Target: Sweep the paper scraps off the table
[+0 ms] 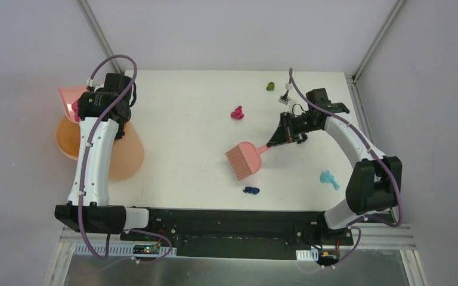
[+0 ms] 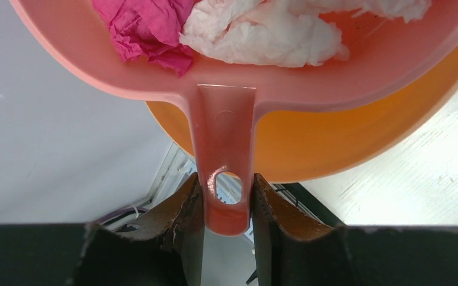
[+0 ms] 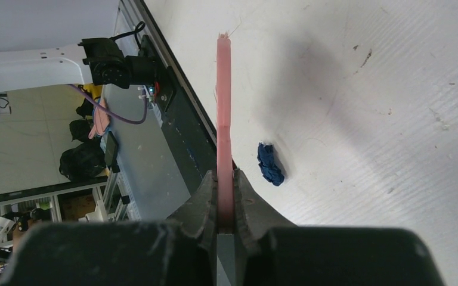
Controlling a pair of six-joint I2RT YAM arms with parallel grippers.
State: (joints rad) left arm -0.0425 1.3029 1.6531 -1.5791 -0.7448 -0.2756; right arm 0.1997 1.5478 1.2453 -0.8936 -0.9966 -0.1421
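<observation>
Left gripper [image 2: 228,199]: clamps dustpan [image 2: 225,131] over bucket [image 2: 334,137], arm stretched left.
Right gripper [image 3: 225,187]: pinches brush [image 3: 223,89] over table [image 1: 185,119].
Left wrist: we see scraps [image 2: 149,30] in dustpan.

a robot lab: arms [image 1: 92,161] bolted to a framed table [image 1: 185,119].

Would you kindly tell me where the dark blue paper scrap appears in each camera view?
Top external: the dark blue scrap lies near the front edge of the table, just below the pink brush.
Left wrist: not in it; the dustpan fills the top of the view.
Right wrist: the scrap lies right of the edge-on brush.
Shared landmark: the pink brush.
</observation>
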